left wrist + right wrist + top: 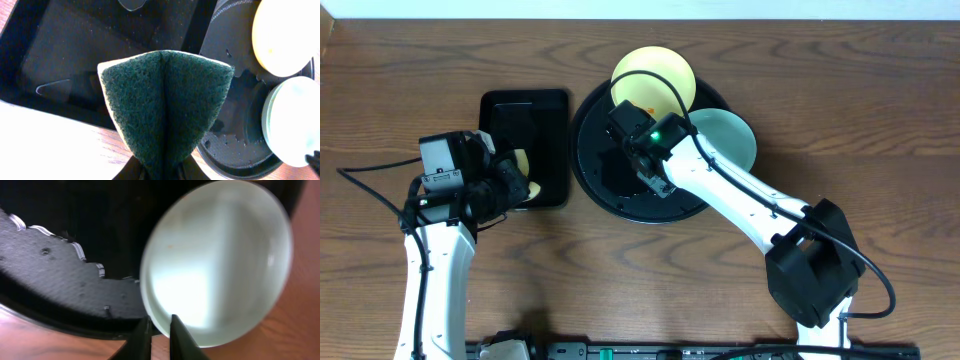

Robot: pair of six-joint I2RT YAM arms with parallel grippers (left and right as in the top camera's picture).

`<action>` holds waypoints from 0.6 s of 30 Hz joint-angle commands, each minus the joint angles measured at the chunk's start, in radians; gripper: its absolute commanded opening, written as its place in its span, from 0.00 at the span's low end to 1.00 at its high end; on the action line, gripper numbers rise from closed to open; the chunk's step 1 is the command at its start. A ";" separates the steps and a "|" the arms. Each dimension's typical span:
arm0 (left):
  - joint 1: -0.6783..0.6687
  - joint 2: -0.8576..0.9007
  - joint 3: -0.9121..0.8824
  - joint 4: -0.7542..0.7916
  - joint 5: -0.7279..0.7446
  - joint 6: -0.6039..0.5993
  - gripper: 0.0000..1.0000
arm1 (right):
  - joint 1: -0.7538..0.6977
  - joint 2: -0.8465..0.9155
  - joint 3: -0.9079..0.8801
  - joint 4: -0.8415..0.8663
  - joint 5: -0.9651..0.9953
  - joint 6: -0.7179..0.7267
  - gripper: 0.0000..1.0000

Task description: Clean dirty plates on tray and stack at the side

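Getting ready to scrub: the left gripper squeezes the sponge at the front edge of the small tray. The right gripper is at the mint plate, on the right edge of the big tray. I can't tell if it grips. Next, I think, lift the plate to the sponge.

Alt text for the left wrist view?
A folded green sponge, pinched in the left gripper, fills the centre above a rectangular black tray. At right, a yellow plate and a mint plate overlap the round black tray.

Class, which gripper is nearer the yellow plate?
Right. The right gripper is over the round tray beside the yellow plate; the left gripper holds a sponge over the rectangular tray.
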 commanded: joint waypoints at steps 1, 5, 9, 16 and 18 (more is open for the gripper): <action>0.003 0.000 0.007 -0.002 0.008 0.020 0.14 | 0.005 -0.035 0.006 0.025 -0.085 0.058 0.17; 0.003 0.000 0.007 -0.004 0.009 0.020 0.14 | -0.026 -0.032 -0.058 0.147 -0.074 0.094 0.19; 0.003 0.000 0.007 -0.007 0.009 0.020 0.14 | -0.066 -0.032 -0.117 0.236 -0.076 0.135 0.18; 0.003 0.000 0.007 -0.006 0.008 0.020 0.14 | -0.095 -0.032 -0.184 0.323 -0.180 0.140 0.17; 0.003 0.000 0.007 -0.006 0.008 0.020 0.14 | -0.094 -0.032 -0.202 0.346 -0.183 0.142 0.17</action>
